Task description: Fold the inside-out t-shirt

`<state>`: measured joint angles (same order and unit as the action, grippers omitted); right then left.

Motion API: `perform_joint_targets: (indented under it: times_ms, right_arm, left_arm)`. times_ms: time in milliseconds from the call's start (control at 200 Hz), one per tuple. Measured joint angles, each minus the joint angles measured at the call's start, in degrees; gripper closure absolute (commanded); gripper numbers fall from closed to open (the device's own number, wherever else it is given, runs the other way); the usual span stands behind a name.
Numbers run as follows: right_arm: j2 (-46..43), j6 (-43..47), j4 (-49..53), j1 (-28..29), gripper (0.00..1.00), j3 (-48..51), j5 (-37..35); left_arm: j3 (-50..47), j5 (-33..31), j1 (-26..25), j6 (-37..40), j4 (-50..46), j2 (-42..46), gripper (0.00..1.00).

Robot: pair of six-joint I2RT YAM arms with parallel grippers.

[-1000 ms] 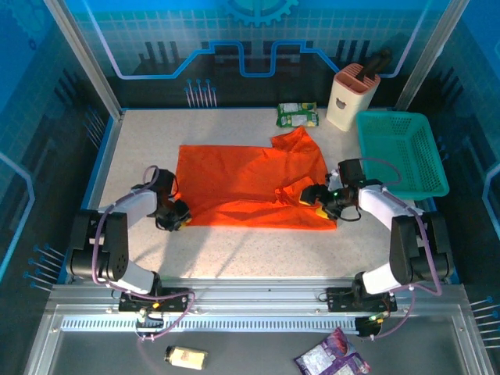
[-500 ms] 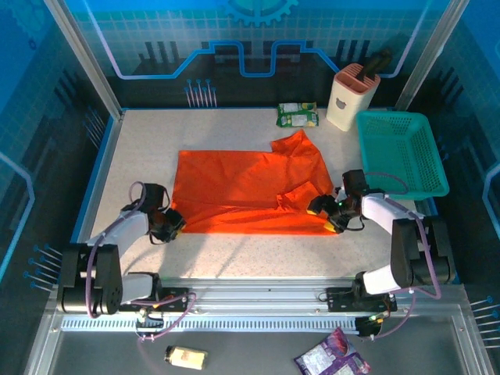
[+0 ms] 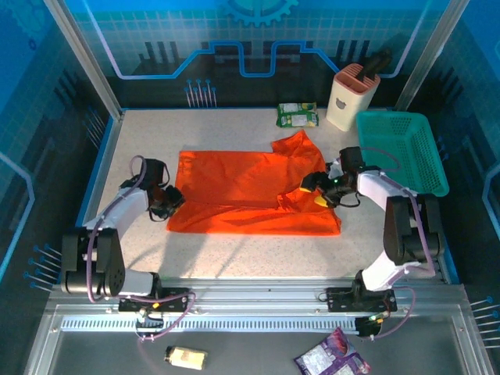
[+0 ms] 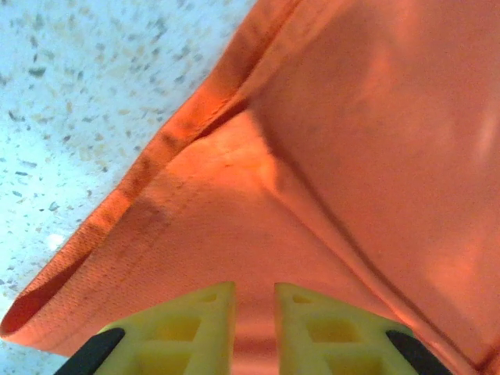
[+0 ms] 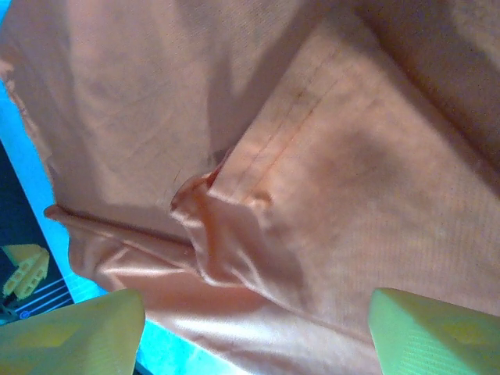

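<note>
Orange wrinkly cloth t-shirt [image 3: 250, 191] is lying on the speckled tabletop [image 3: 234, 254], left gripper [image 3: 168, 201] hovering partly open above its left edge, right gripper [image 3: 316, 187] gaping wide over its right side.

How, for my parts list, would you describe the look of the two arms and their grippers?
Both the left arm and right arm have white curved shells between black joints, with purple cables looping alongside. The left gripper and right gripper have yellow plastic fingers; the left's show square moulded pockets and black parts at the outer edges.
</note>
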<state>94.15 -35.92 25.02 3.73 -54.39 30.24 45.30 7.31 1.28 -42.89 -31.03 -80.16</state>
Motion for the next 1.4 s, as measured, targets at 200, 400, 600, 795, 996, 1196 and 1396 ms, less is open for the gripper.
perform_joint_targets:
  times_ms: [200, 400, 600, 795, 996, 1196, 1396]
  right_arm:
    - [3.39, -1.36, -1.57, 0.0, 0.23, 2.14, -1.49]
    - [0.52, -3.78, -6.78, 0.0, 0.23, 7.72, 0.09]
    - [-5.11, -6.01, -8.48, 1.03, 0.22, 13.9, 0.68]
    - [-9.03, -7.43, -7.41, 3.82, 0.22, 17.2, 0.24]
    - [-12.41, -8.35, -5.05, 7.13, 0.22, 19.39, -0.52]
    - [-14.64, -9.11, -2.47, 7.69, 0.21, 20.26, -1.95]
    - [-16.02, -8.59, 0.55, 7.89, 0.21, 20.2, -4.83]
  left_arm:
    - [-6.99, 0.5, 2.14, -0.85, 3.5, -2.91, 0.79]
    - [-14.6, 4.39, 6.14, -4.83, 10.93, 4.15, 0.78]
    - [-19.52, 4.52, 6.99, -7.26, 9.66, 11.87, 0.75]
    - [-23.74, 4.5, 7.19, -10.25, 4.57, 21.29, 0.72]
    - [-27.28, 3.17, 7.41, -14.58, -3.32, 36.3, 0.68]
    - [-27.45, 2.36, 7.74, -16.79, -7.69, 43.41, 0.68]
    - [-23.08, 2.82, 7.78, -15.06, -9.16, 38.36, 0.68]
